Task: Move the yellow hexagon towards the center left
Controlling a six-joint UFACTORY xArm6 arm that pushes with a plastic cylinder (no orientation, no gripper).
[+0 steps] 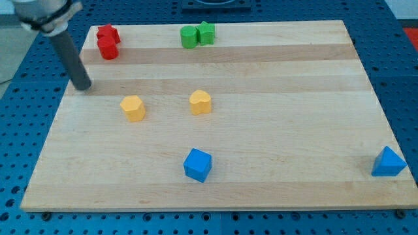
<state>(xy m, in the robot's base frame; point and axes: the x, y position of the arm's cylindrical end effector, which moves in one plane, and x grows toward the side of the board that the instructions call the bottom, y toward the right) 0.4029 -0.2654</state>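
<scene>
Two red blocks (108,42) above my tip (83,87) (no claw), yellow hexagon (133,108) lower right.

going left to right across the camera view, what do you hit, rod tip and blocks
my tip → yellow hexagon → blue cube → blue triangular block. Left out, since they overlap in left-right position: the red pair, the green pair and the other yellow block.
</scene>
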